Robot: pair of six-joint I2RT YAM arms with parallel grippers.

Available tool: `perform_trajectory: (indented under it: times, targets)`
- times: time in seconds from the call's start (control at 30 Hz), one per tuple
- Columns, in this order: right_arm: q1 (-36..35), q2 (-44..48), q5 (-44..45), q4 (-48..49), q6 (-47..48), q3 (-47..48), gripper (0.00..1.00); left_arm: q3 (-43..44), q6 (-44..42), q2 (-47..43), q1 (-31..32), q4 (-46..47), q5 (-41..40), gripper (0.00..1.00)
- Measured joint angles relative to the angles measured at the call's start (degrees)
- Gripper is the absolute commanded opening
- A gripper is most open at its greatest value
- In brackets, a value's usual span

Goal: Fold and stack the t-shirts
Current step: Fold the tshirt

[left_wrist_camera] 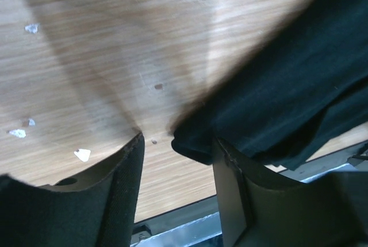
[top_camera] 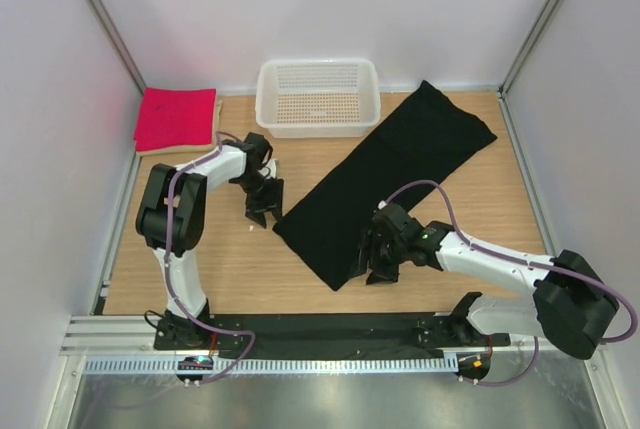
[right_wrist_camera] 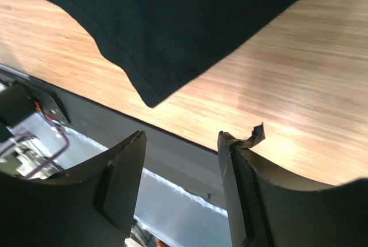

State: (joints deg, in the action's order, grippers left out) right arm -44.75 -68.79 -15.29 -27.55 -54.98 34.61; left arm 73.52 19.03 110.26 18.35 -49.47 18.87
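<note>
A large black t-shirt (top_camera: 390, 184), folded into a long strip, lies diagonally across the table. My left gripper (top_camera: 265, 207) is at its near-left corner. In the left wrist view that black corner (left_wrist_camera: 192, 143) sits right at the tips of the open left gripper (left_wrist_camera: 178, 140), close to the right finger (left_wrist_camera: 247, 201). My right gripper (top_camera: 368, 267) hovers at the strip's nearest corner. It stands open (right_wrist_camera: 181, 136), and the cloth's point (right_wrist_camera: 152, 94) lies just beyond the gap, not between the fingers. A folded pink-red t-shirt (top_camera: 177, 117) rests on a beige one (top_camera: 190, 146) at the far left.
A white mesh basket (top_camera: 318, 97) stands at the back centre, touching the black strip's far side. White walls close in the table on three sides. A black rail (right_wrist_camera: 172, 143) and metal ledge run along the near edge. A scrap of torn tape (right_wrist_camera: 257, 135) sticks off the right gripper's fingertip.
</note>
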Motion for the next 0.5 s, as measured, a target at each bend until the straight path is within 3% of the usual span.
perform_trajectory:
  times: [0.23,0.37,0.5]
  targets:
    - [-0.9,1.5,1.7,12.8,-13.0,-10.0,0.51,0.3,0.2,1.4,0.6,0.1,-0.1,0.34]
    - [-1.9,2.4,2.6,19.7,-20.7,-14.2,0.54,0.2,0.4,1.7,0.9,0.6,0.5,0.31]
    - [-4.3,1.0,5.2,24.0,-25.1,-14.6,0.55,-0.6,0.6,1.6,0.9,1.5,1.7,0.17]
